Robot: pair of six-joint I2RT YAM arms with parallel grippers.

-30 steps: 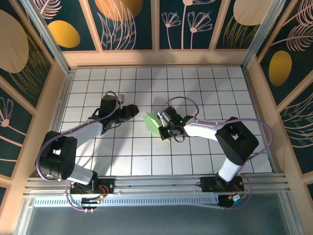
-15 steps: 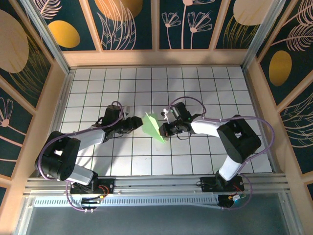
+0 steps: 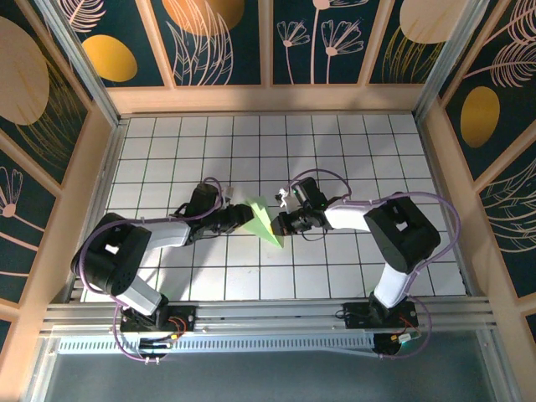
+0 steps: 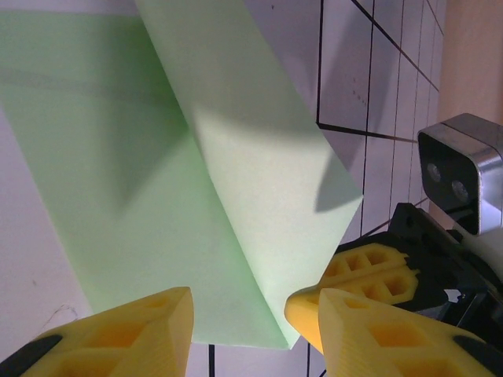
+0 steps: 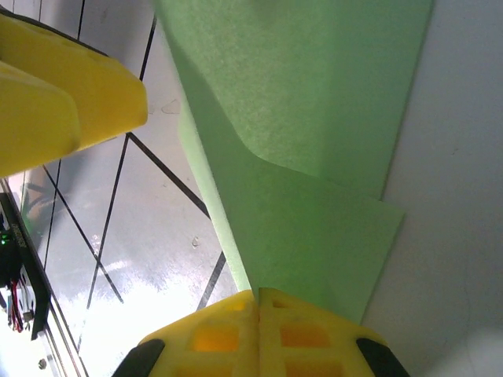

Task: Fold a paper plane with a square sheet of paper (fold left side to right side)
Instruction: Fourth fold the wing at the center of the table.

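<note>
The light green sheet of paper (image 3: 265,219) lies near the middle of the gridded bench (image 3: 352,142). It is doubled into a pointed wedge, with one flap tilted up from the layer beneath along a long crease. The right fingers (image 5: 212,334) are pressed together on one edge of the paper, pinching it, probably to anchor the sheet so it cannot slide while the fold is worked. The left fingers (image 4: 134,330) stand partly apart, one on each side of the raised flap's lower corner, and grip nothing. They seem placed to take that flap. The two arms meet at the sheet from opposite sides, their tips near each other. I judge the fold begun but not pressed flat.
</note>
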